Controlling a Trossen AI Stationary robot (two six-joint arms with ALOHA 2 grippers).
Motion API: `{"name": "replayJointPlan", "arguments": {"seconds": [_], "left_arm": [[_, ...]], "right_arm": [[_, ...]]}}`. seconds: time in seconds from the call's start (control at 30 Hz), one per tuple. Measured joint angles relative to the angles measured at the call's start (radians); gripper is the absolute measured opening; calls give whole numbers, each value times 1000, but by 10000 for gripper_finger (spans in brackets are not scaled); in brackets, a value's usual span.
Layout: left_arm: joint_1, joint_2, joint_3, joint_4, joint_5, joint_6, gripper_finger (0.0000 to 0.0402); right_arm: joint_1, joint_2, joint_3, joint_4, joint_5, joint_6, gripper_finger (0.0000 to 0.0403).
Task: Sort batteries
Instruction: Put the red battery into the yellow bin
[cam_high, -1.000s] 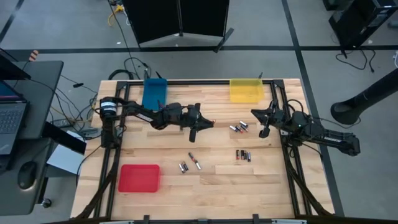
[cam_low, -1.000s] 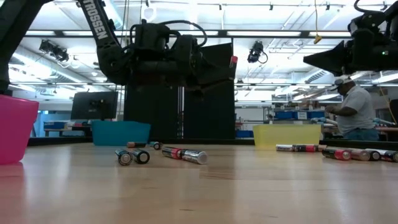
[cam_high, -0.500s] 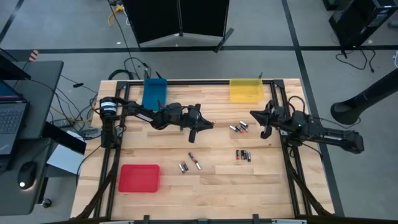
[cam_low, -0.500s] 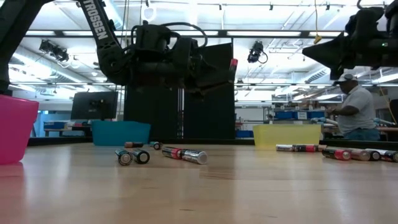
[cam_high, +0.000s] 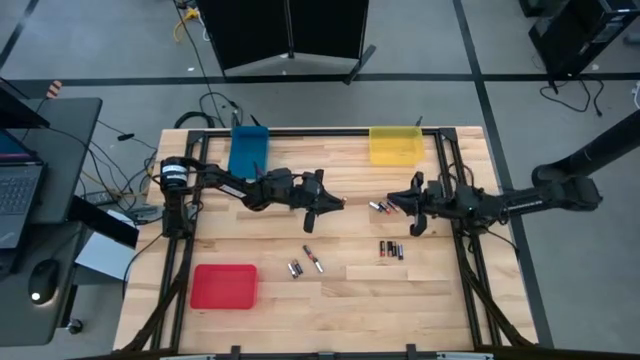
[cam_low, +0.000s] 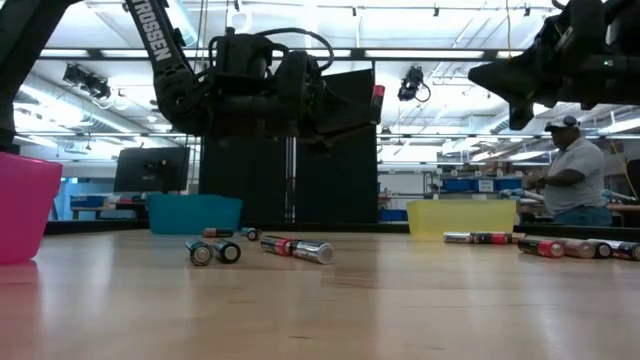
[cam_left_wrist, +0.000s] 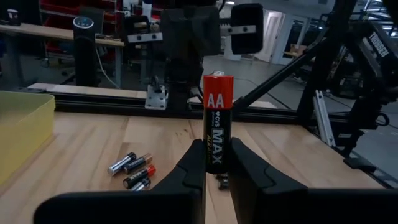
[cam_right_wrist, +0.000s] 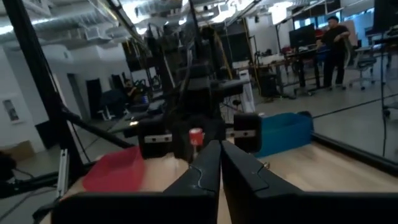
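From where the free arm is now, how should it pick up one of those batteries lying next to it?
Judging by how they lie: the batteries lie flat on the table, so the right tool, now shut and empty, should probably open and come straight down, its fingers closing across one cell's round middle, not its ends. They lie bunched together, so an outer cell looks easiest. The left tool already holds an AA battery.

- the battery (cam_left_wrist: 214, 122) standing upright between the left gripper (cam_left_wrist: 214, 177) fingers reads "aa" in white on its red top band, and "max" in large white letters running down its black body.
- the dark arm (cam_low: 165, 60) in the low view carries white letters ending "rossen".
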Motion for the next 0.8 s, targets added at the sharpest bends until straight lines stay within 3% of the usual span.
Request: {"name": "replayJointPlan", "arguments": {"seconds": [0.2, 0.43, 0.8], "left_arm": [[0, 0, 0, -1, 0, -1, 45], [-1, 0, 0, 2, 2, -7, 45], [-6, 0, 0, 53, 29, -35, 45]], "right_arm": [[45, 222, 121, 19, 82, -1, 55], [49, 428, 263, 19, 84, -9, 94], [71, 636, 438, 18, 84, 5, 142]]}}
